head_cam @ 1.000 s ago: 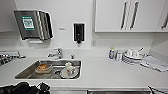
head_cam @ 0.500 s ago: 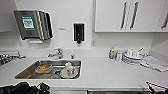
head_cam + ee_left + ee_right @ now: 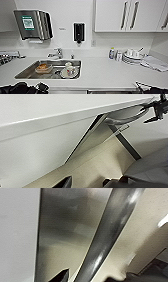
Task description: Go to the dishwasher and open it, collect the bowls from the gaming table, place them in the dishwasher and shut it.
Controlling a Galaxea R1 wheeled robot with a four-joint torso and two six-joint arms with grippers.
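Observation:
The dishwasher's brushed steel front (image 3: 60, 230) is very close in the right wrist view, with its bar handle (image 3: 110, 233) running across it. My right gripper (image 3: 87, 276) is open, and the bar passes between its two dark fingertips. My left gripper (image 3: 86, 181) is open with nothing between its fingertips, beside white cabinet fronts (image 3: 37, 151) and a beige floor. Both arms show dark along the counter's front edge in the head view, the left arm (image 3: 22, 88) and the right arm (image 3: 150, 88). The gaming table is out of view.
A white counter (image 3: 107, 72) holds a steel sink (image 3: 27, 72) with an orange bowl (image 3: 43, 68), a cup and plates. Stacked white dishes (image 3: 132, 57) and bottles stand at the right. A towel dispenser (image 3: 32, 25), a soap dispenser (image 3: 79, 32) and wall cabinets (image 3: 125, 15) hang above.

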